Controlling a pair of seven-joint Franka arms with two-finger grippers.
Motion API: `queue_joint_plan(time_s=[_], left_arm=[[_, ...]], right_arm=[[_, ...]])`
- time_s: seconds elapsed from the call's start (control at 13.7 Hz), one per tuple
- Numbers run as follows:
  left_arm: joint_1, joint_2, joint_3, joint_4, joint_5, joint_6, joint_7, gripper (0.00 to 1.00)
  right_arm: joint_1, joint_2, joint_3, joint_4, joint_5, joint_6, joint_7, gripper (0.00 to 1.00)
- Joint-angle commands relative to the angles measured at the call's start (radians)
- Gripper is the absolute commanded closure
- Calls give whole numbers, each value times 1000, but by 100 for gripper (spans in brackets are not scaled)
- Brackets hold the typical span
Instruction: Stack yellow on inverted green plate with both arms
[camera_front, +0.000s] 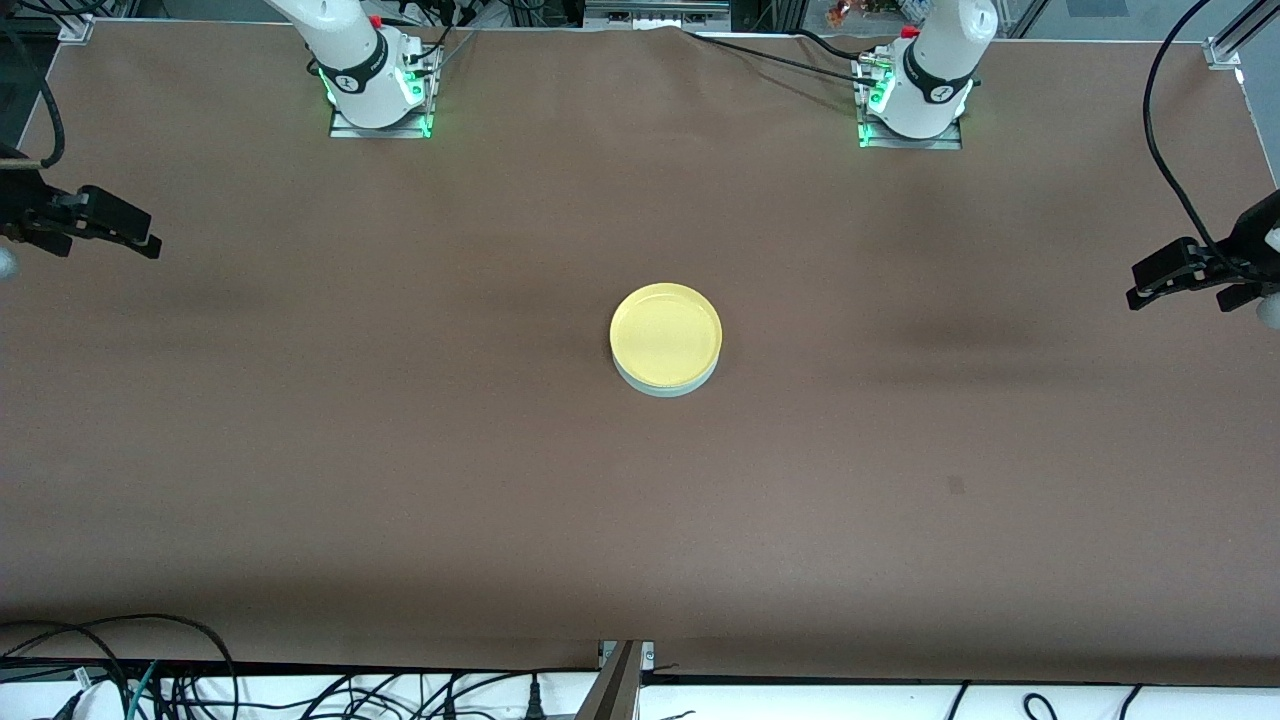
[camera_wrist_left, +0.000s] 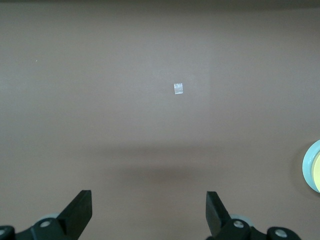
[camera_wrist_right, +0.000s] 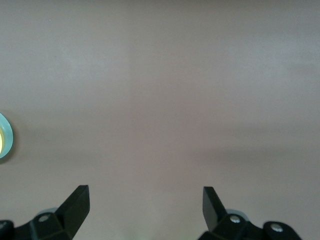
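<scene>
The yellow plate (camera_front: 665, 335) lies rim up on the green plate (camera_front: 665, 389) at the middle of the table. Only a pale crescent of the green plate's edge shows under it. My left gripper (camera_front: 1133, 285) hangs open and empty over the left arm's end of the table, well apart from the stack. My right gripper (camera_front: 152, 238) hangs open and empty over the right arm's end. The left wrist view shows my left gripper (camera_wrist_left: 149, 210) over bare table, with the green plate's rim (camera_wrist_left: 306, 162) at the picture's edge. The right wrist view shows my right gripper (camera_wrist_right: 145, 205) likewise, and the green rim (camera_wrist_right: 9, 142).
A small white scrap (camera_wrist_left: 178, 88) lies on the brown table under the left arm. The arm bases (camera_front: 378, 90) (camera_front: 915, 100) stand along the edge farthest from the front camera. Loose cables (camera_front: 150, 680) run past the nearest edge.
</scene>
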Motion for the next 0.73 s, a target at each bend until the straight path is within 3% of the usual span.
queue_joint_plan(time_s=[0.0, 0.66], left_arm=[[11, 12, -4, 34, -24, -25, 2, 0], [10, 14, -4, 34, -25, -25, 4, 0]], right_arm=[[-10, -14, 9, -24, -21, -31, -30, 0], [-13, 5, 9, -18, -44, -28, -44, 0]])
